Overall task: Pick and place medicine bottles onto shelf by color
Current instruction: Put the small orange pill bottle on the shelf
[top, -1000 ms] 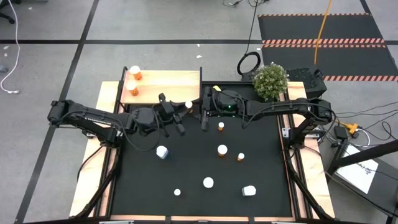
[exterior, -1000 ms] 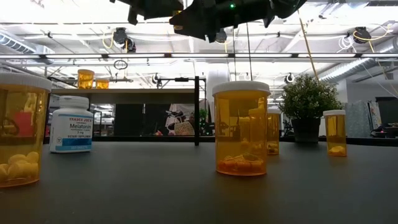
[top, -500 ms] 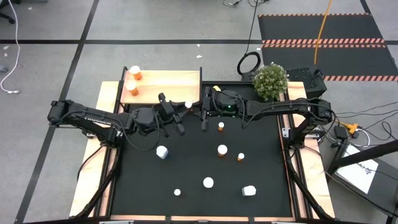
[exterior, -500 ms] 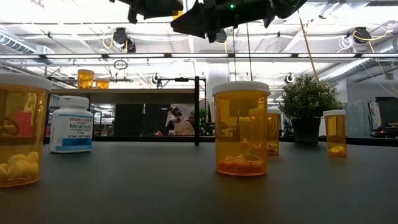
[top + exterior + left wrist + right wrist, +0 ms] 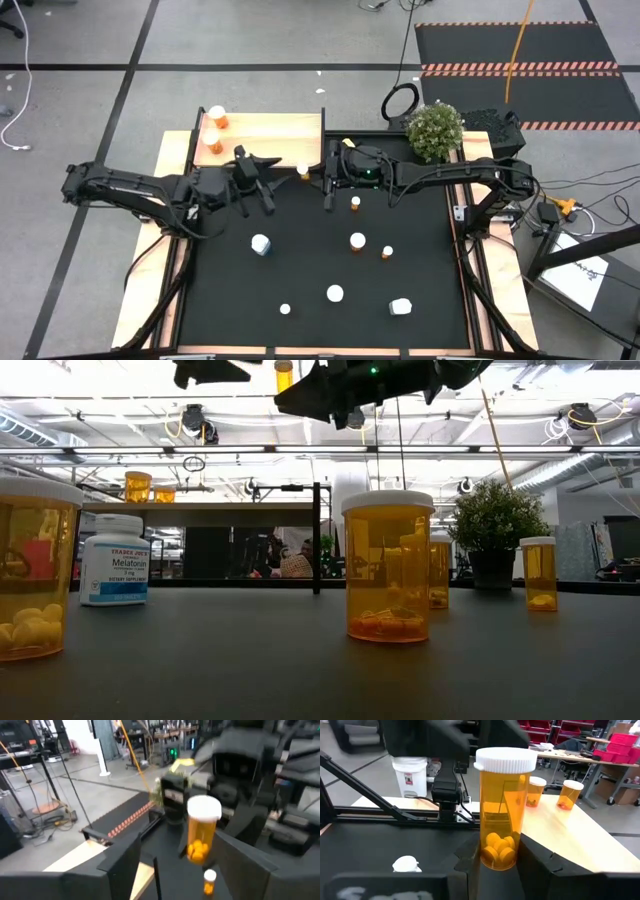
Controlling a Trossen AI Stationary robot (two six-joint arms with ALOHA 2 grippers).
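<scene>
An orange medicine bottle with a white cap [image 5: 303,170] is held upright in the air by my right gripper [image 5: 312,177], near the shelf's right end. It also shows in the right wrist view [image 5: 503,810] and the low view [image 5: 284,373]. My left gripper [image 5: 260,180] is open and empty, to the left of that bottle and apart from it. The shelf [image 5: 270,135], a light-wood board at the far left, carries two orange bottles [image 5: 217,117] [image 5: 212,143]. Several more bottles stand on the black mat [image 5: 230,290]. My right gripper pinches the orange bottle's lower body [image 5: 501,857] between its two fingers. The fingers come in level from the table's right side. The bottle stands upright in the hold, cap up, lifted clear of the mat.
On the mat stand three orange bottles [image 5: 355,203] [image 5: 357,241] [image 5: 387,253], two white bottles [image 5: 260,244] [image 5: 400,306] and white-capped ones near the front [image 5: 334,293]. A potted plant [image 5: 434,130] stands at the far right corner.
My left gripper has drawn back toward the table's left edge, away from the orange bottle. The bottle has stayed where it was, up in my right gripper.
</scene>
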